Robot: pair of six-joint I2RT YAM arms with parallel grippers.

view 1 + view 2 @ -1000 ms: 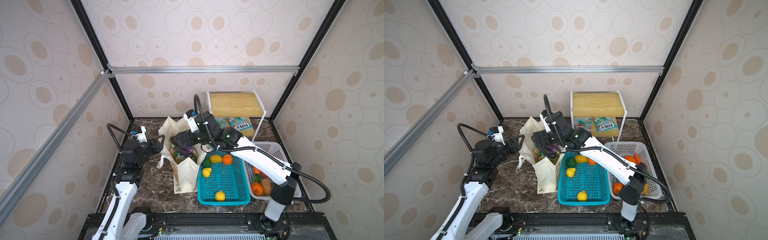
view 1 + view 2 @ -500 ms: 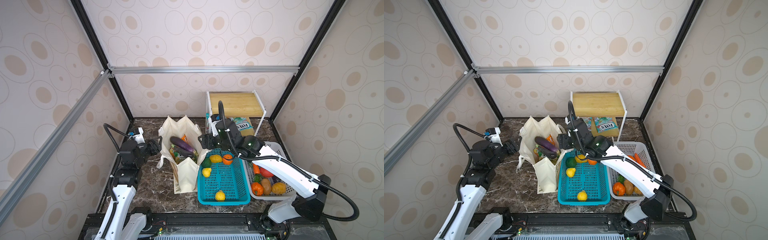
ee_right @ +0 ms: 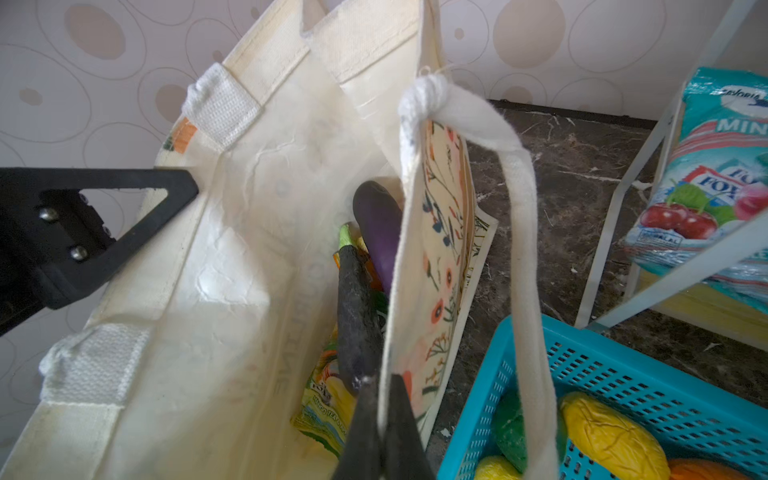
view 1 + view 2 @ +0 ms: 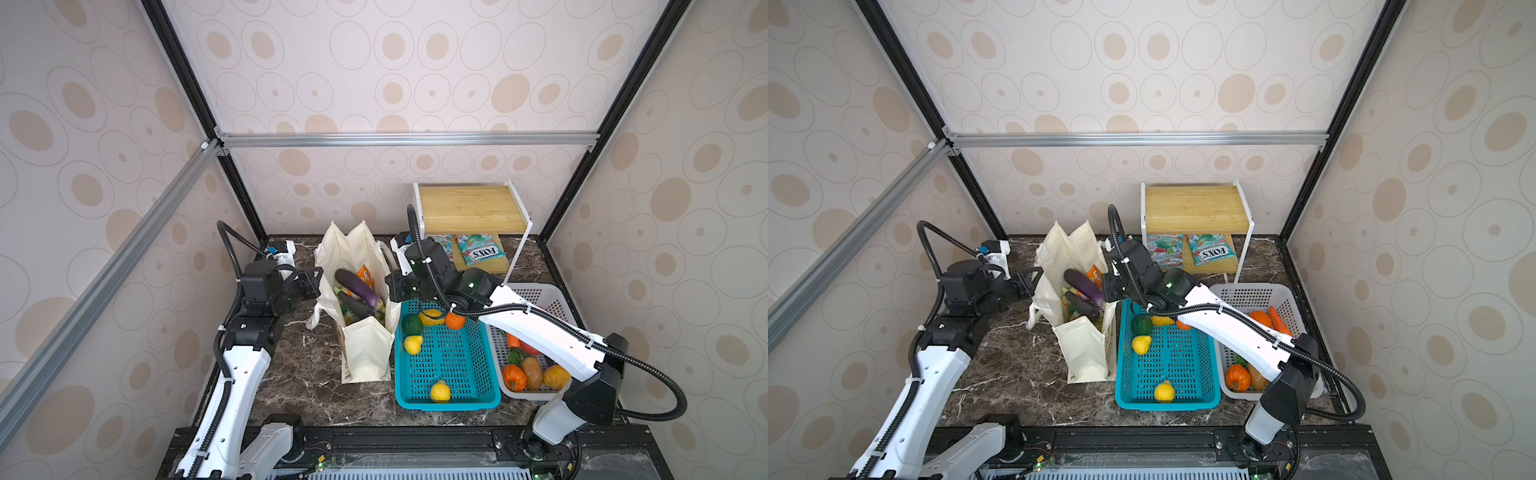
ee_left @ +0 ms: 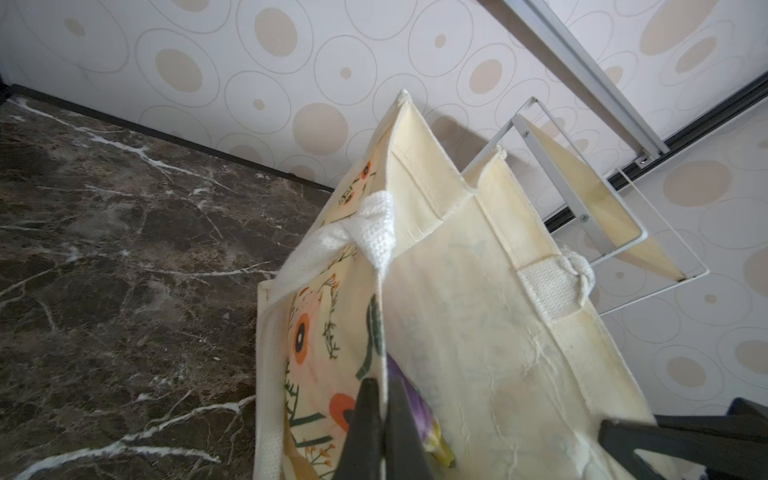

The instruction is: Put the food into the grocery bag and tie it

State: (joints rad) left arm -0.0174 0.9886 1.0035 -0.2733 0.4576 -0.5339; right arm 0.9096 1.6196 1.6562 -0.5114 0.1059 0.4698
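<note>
Cream grocery bag [image 4: 365, 353], two eggplants [image 4: 358, 287] inside; left fingers [image 5: 365, 428], right fingers [image 3: 363, 432] each clamped on rim.

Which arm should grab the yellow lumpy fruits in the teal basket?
Right. The teal plastic basket with the yellow lumpy fruits sits beside the right gripper, on its side of the cream floral canvas tote. The left gripper is across the tote. Both pinch its rim; right must release first.
</note>
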